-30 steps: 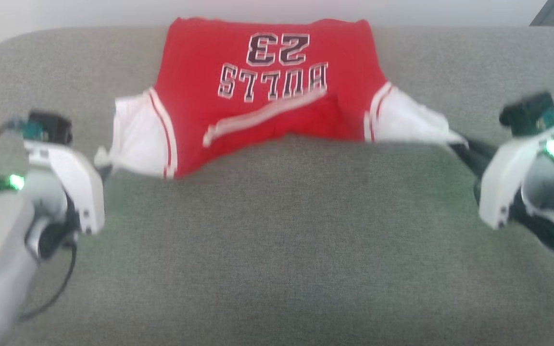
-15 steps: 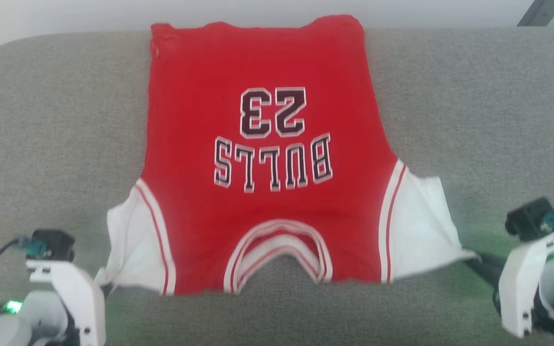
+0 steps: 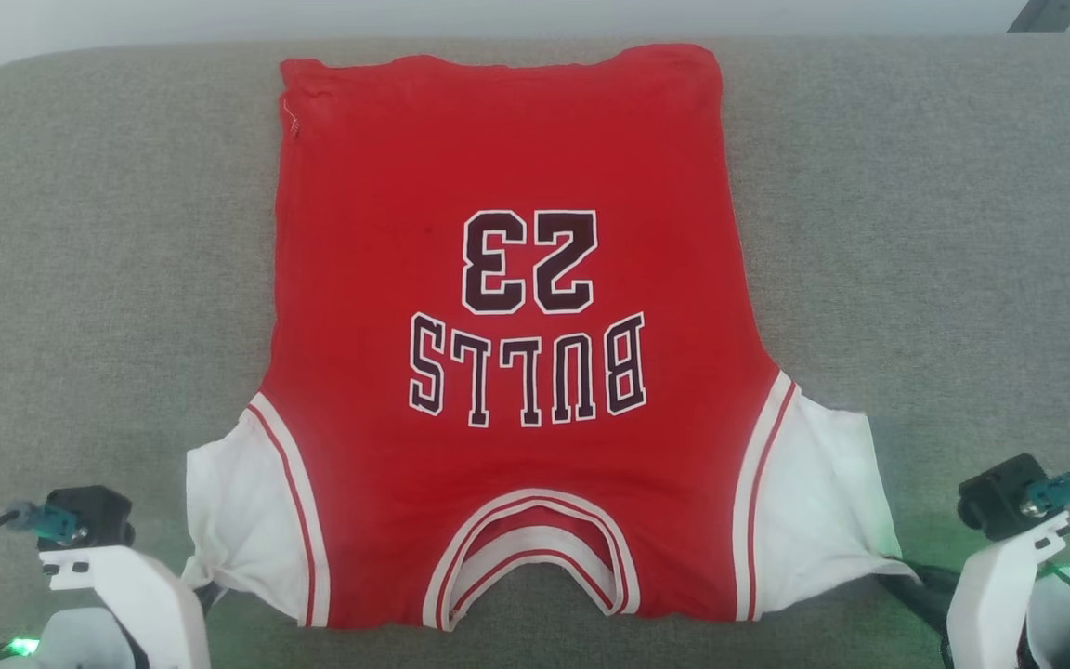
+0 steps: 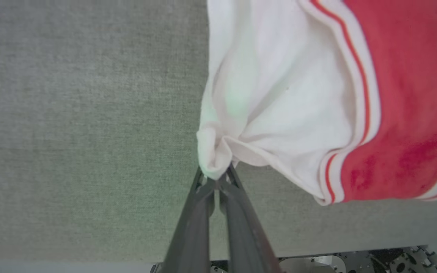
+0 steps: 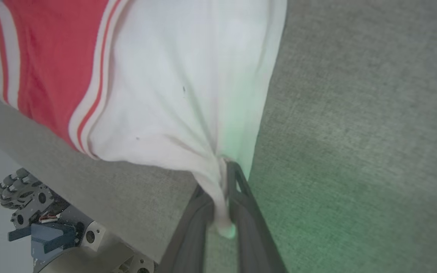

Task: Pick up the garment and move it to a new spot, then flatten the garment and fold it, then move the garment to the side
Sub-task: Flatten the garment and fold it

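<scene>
Head view, garment (image 3: 507,158) showing 23, left wrist view, pinched sleeve (image 4: 279,94)

White wrist housings (image 3: 131,595), dark fingers (image 4: 195,227).

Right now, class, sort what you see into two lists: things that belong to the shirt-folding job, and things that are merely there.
Belong to the job:
- garment, lying spread out
- left gripper, shut on one white sleeve
- right gripper, shut on the other sleeve

Merely there:
- grey cushion under the garment
- wheel of the robot's base
</scene>
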### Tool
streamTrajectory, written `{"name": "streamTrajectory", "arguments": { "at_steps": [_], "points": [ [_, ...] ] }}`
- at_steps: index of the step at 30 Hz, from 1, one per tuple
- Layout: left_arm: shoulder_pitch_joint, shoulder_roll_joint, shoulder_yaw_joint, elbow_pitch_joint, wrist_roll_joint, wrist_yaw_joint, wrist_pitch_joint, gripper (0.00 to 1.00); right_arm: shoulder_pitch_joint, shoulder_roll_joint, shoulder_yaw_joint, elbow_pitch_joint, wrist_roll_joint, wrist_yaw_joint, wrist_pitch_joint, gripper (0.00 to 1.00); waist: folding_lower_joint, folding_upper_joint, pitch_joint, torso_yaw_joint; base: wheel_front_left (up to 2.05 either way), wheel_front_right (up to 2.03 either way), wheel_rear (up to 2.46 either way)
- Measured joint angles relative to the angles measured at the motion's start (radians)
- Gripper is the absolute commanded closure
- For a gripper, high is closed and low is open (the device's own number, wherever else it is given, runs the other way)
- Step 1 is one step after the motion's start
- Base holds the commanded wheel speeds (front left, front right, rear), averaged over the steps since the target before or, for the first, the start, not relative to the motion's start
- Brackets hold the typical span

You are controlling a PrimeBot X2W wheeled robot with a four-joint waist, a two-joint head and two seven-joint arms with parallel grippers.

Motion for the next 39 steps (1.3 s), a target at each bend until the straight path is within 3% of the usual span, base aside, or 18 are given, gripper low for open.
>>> {"name": "streamTrajectory", "arguments": {
  "at_steps": [5,10,13,18,24,30,39],
  "points": [
    [-0.035,-0.035,-0.013,0.000,0.019,-0.011,-0.014,1.00,-0.014,0.054,-0.036,0.013,-0.053,0.000,0.020,0.00,0.0000,0.0000,0.008,0.009,0.00,0.00,0.00],
    [-0.063,-0.058,-0.029,0.007,0.035,-0.021,-0.014,1.00,-0.057,0.077,-0.108,-0.052,-0.078,0.000,0.052,0.00,0.0000,-0.0001,0.019,0.024,0.00,0.00,0.00],
    [-0.091,-0.076,-0.044,0.011,0.046,-0.027,-0.014,1.00,-0.145,0.112,-0.180,-0.106,-0.107,0.000,0.052,0.00,0.0000,0.0000,0.034,0.042,0.00,0.00,0.00],
    [-0.130,-0.107,-0.064,0.014,0.067,-0.039,-0.008,1.00,-0.296,0.142,-0.206,-0.094,-0.164,0.000,0.047,0.00,0.0000,0.0000,0.055,0.064,0.00,0.00,0.00],
    [-0.214,-0.163,-0.102,0.028,0.102,-0.073,0.005,1.00,-0.572,0.152,-0.176,0.085,-0.226,0.000,0.017,0.00,0.0000,0.0000,0.097,0.119,0.00,0.00,0.00],
    [-0.286,-0.227,-0.138,0.057,0.132,-0.110,0.009,1.00,-0.811,0.141,-0.132,0.360,-0.252,0.000,-0.012,0.00,0.0000,0.0000,0.148,0.192,0.00,0.00,0.00],
    [-0.369,-0.318,-0.175,0.118,0.147,-0.180,0.000,1.00,-1.089,0.117,-0.085,0.747,-0.299,0.000,0.044,0.00,0.0000,0.0000,0.223,0.312,0.00,0.00,0.00]
  ]
}}
